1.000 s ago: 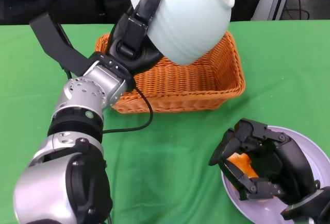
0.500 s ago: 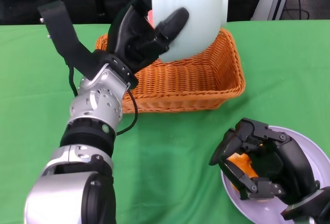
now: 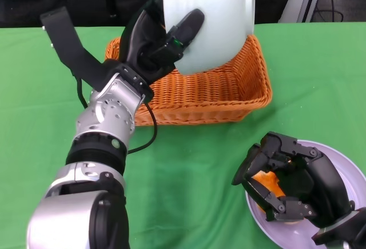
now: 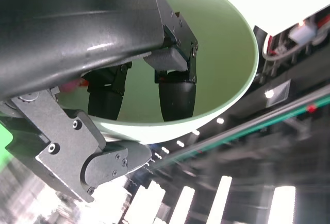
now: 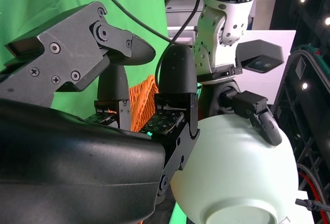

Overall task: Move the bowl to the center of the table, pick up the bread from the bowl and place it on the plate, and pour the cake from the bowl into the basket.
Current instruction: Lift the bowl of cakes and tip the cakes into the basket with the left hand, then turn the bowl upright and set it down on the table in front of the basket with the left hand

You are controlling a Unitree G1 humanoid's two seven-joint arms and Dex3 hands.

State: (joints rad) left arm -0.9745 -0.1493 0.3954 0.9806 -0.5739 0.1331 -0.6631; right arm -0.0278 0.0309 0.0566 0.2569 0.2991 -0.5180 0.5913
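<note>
My left hand (image 3: pixel 157 40) holds the pale green bowl (image 3: pixel 209 20) tipped on its side above the far part of the orange wicker basket (image 3: pixel 229 97); the fingers (image 4: pixel 175 92) are clamped over the rim, some inside the wall and one outside. I judge the bowl rigid, smooth and probably slippery, breakable if dropped; the rim grip suits tipping, though a glazed wall offers little friction. The left wrist view shows a small pink patch (image 4: pixel 77 82) deep inside the bowl behind the fingers, possibly the cake; I cannot tell for sure. The basket looks light and stiff and could shift if the bowl knocks it. My right hand (image 3: pixel 289 183) rests on the white plate (image 3: pixel 343 163) at the near right of the green worktop (image 3: pixel 194 163), its fingers curled around an orange piece, presumably the bread (image 3: pixel 269 181); whether they grip it I cannot tell. The left arm's cable (image 3: pixel 151 134) trails across the worktop near the basket's front wall.
</note>
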